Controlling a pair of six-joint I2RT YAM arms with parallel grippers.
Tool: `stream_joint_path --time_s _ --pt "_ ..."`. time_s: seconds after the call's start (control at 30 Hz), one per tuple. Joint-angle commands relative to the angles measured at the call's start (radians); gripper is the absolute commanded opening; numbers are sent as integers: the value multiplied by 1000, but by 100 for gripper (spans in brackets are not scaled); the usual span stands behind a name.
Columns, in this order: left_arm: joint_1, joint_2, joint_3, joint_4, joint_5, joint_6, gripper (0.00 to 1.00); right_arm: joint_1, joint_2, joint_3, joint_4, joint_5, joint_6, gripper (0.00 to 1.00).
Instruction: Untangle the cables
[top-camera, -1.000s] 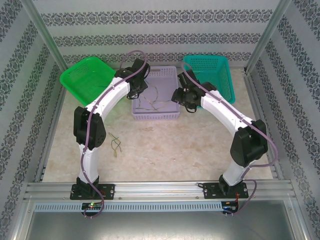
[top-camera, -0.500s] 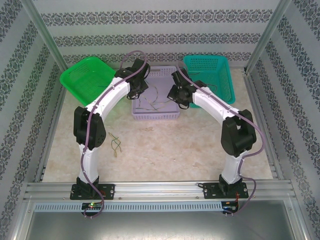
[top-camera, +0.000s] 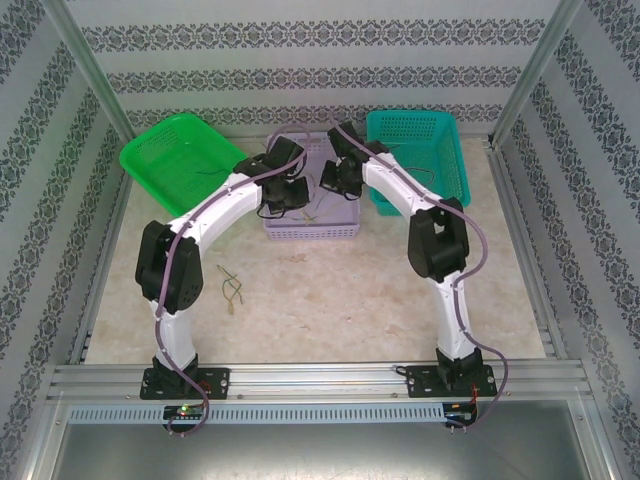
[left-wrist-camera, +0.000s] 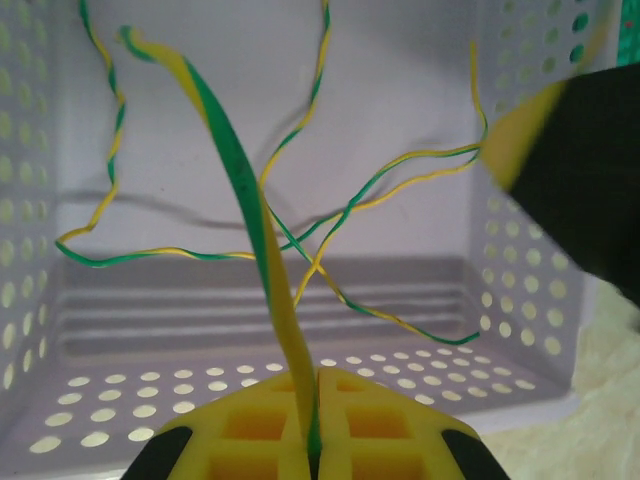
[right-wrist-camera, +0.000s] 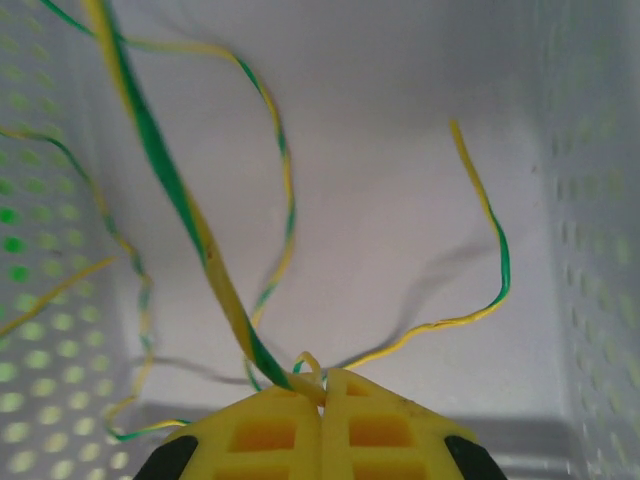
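Note:
Several thin green-and-yellow cables (top-camera: 312, 208) lie tangled in the lilac basket (top-camera: 310, 232). Both grippers hang over it. My left gripper (top-camera: 283, 196) is shut on one striped cable (left-wrist-camera: 243, 190), which rises from between the yellow fingertips (left-wrist-camera: 312, 405); other cables (left-wrist-camera: 400, 170) cross behind it above the basket floor (left-wrist-camera: 300, 290). My right gripper (top-camera: 335, 180) is shut on another striped cable (right-wrist-camera: 165, 170), pinched with a small loop at the fingertips (right-wrist-camera: 322, 385). A further cable (right-wrist-camera: 492, 240) curves off to the right. The right gripper's dark body (left-wrist-camera: 590, 170) shows in the left wrist view.
A green basket (top-camera: 170, 150) stands at the back left and a teal basket (top-camera: 425, 150) at the back right. One loose green-and-yellow cable (top-camera: 232, 287) lies on the table near the left arm. Metal frame posts and a rail border the table.
The right arm has swung left from beside the basket to over it, and its gripper has shut on a cable. The left gripper has shifted slightly right and nearer, still shut.

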Motion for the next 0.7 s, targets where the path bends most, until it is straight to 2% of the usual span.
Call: stream_joint_path --time_s 0.0,0.13,0.27,0.4,0.57,0.67 --pt "-5 11 0 43 48 71 0 -4 75 100 -147 -15 -62 0" --pt "-5 84 68 27 54 80 0 -11 161 217 -237 25 -87 0" --pt "-5 181 183 -57 50 95 0 -16 198 289 -277 48 -102 1" --pt "-4 252 270 -166 -23 75 0 -14 166 303 -277 67 -117 17" --pt "-4 259 273 -206 -85 15 0 -11 105 304 -284 93 -136 35" --pt "-4 261 274 -224 -102 -9 14 -15 74 307 -291 110 -146 46"
